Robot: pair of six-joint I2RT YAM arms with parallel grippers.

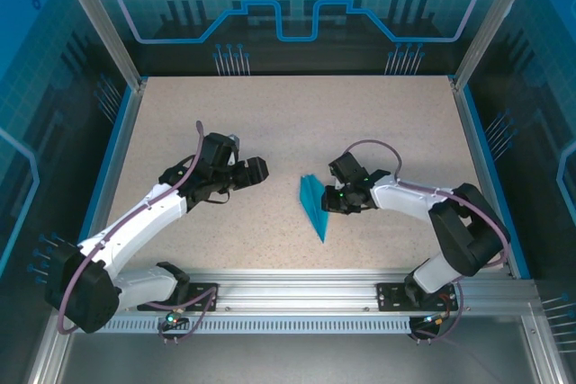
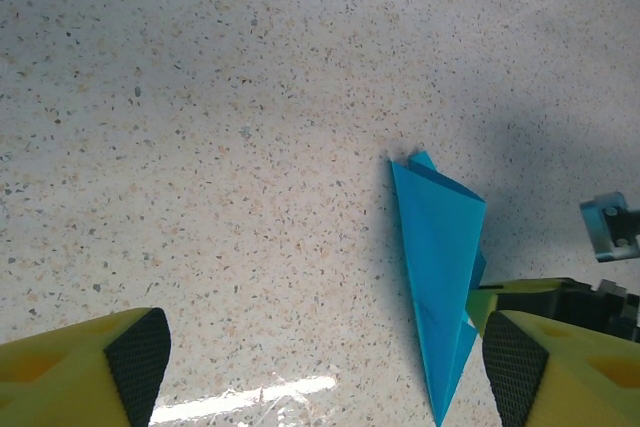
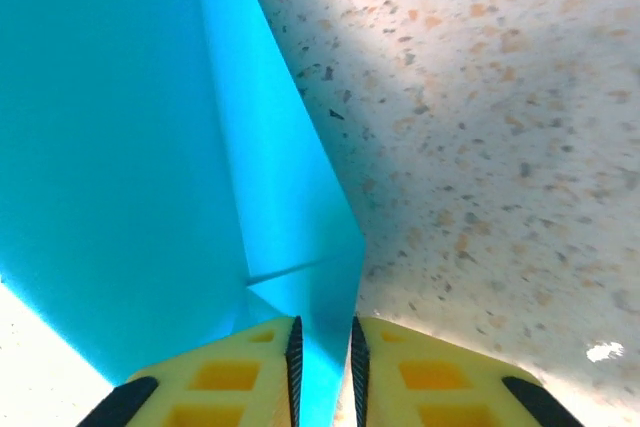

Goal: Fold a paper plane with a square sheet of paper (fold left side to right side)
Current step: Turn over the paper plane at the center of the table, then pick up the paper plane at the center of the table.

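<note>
1 paper plane (image 1: 312, 206) lies near the centre of the bench (image 1: 288, 123), nose pointing toward the near edge. The right tool (image 1: 328, 200) sits at its right edge. In the right wrist view, the 2 pads (image 3: 296, 362) stand a slim gap apart, with the plane's folded corner in that gap, not pinched. The left tool (image 1: 250, 177) stands left of the plane, clear of it, jaws wide apart. Count: 1 plane, 2 tools.
</note>
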